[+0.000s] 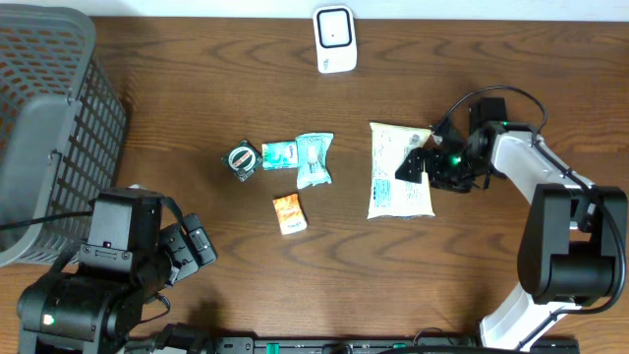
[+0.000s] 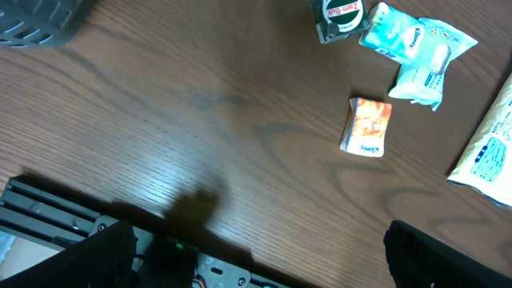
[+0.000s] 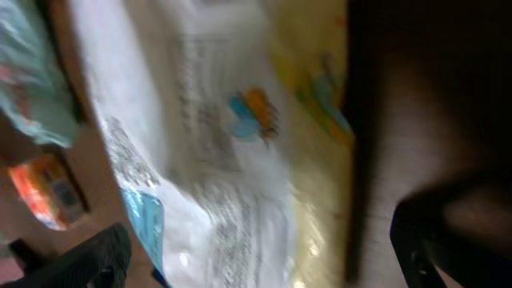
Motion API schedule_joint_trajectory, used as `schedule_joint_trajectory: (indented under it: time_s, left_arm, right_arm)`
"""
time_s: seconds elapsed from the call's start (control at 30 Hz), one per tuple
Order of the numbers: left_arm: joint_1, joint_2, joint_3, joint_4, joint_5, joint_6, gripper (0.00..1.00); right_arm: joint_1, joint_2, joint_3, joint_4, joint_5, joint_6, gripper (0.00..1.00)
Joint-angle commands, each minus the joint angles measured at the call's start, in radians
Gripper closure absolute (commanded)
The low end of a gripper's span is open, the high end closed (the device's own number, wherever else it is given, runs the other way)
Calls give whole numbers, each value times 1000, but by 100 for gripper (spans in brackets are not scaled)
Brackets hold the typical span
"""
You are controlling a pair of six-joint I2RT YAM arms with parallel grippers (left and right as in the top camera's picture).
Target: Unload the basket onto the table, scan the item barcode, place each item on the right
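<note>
A large white and yellow packet (image 1: 393, 175) lies flat on the table right of centre. My right gripper (image 1: 421, 165) is open at the packet's right edge. In the blurred right wrist view the packet (image 3: 216, 160) fills the space between the spread fingers of the right gripper (image 3: 264, 256), and nothing is gripped. A white scanner (image 1: 334, 39) stands at the table's far edge. My left gripper (image 1: 193, 246) is open near the front left, and in the left wrist view the left gripper (image 2: 264, 268) holds nothing above bare wood.
A small dark box, two teal packets (image 1: 314, 159) and a small orange packet (image 1: 289, 212) lie mid-table. A grey mesh basket (image 1: 44, 118) stands at the far left. A black rail (image 2: 72, 224) runs along the table's front edge.
</note>
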Motion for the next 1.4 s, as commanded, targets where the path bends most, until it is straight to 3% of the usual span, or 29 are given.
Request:
schedule_joint_trajectory:
  time_s: [0.0, 0.07, 0.27, 0.37, 0.53, 0.77, 1.07, 1.37]
  left_arm:
    - [-1, -1, -1, -3, -5, -5, 2]
    - [-1, -1, -1, -3, -5, -5, 2]
    - [-1, -1, -1, -3, -5, -5, 2]
    - [-1, -1, -1, -3, -5, -5, 2]
    - [-1, -1, -1, -3, -5, -5, 2]
    - [-1, -1, -1, -3, -5, -5, 2]
    - [-1, -1, -1, -3, -6, -5, 2]
    - [-1, -1, -1, -3, -5, -5, 3]
  right_arm:
    - [15, 4, -56, 38, -61, 16, 7]
    - [26, 4, -81, 71, -61, 44, 17]
    - [34, 4, -124, 117, -57, 55, 76]
    - [30, 4, -121, 115, -61, 67, 99]
    - [22, 3, -99, 96, -102, 76, 99]
    - [19, -4, 17, -53, -211, -145, 99]
    - [42, -4, 261, -444, 156, -287, 99]
    - [58, -1, 306, -438, 173, -359, 99]
